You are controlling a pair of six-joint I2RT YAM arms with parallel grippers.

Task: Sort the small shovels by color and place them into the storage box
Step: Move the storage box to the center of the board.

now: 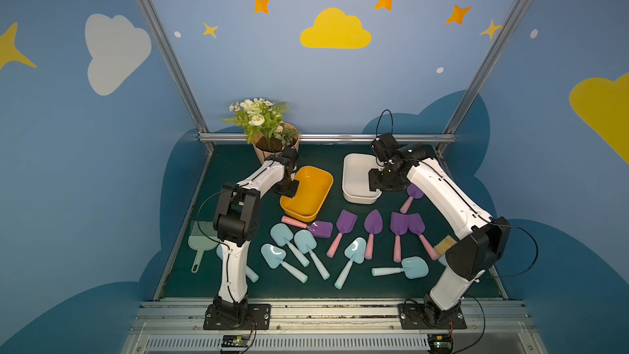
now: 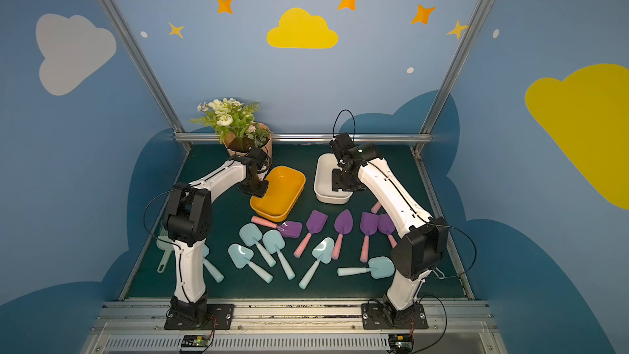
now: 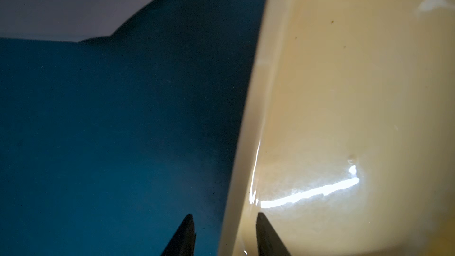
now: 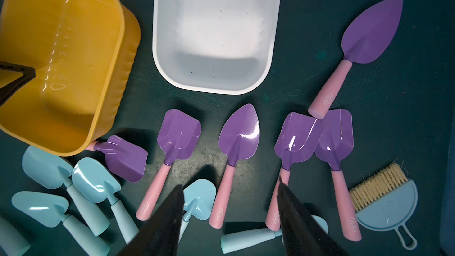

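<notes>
the table [image 1: 326,154] carries all items. at its left side a mint-green brush [image 1: 199,243] lies flat, partly behind the left arm. one light blue shovel [image 1: 252,275] lies half hidden behind the same arm.

left claw [image 3: 224,217]: positioned at the left wall of the yellow box [image 1: 311,189]. in the left wrist view one finger [image 3: 184,238] stands outside the wall and the second inside, with the rim between them. whether they press on the wall cannot be told. a flowerpot [image 1: 272,144] stands behind this box.

centre front: a cluster of three light blue shovels [image 1: 280,234] lies flat with handles toward the front. a fourth blue shovel [image 1: 354,250] lies alone. a fifth blue shovel [image 1: 413,267] lies with its handle pointing left.

centre: the leftmost purple shovel [image 1: 321,229] lies with its pink handle just beside the near wall of the yellow box. two more purple shovels [image 1: 346,222] lie apart. a pair of purple shovels [image 4: 299,134] lies with blades overlapping. the handle end of a pointed purple shovel [image 4: 374,30] rests at that pair.

right claw [image 4: 230,182]: fingers apart, nothing gripped. it hangs above the purple shovels in front of the white box [image 1: 355,171].

right side: a blue brush with tan bristles [image 4: 389,205] lies flat.
</notes>
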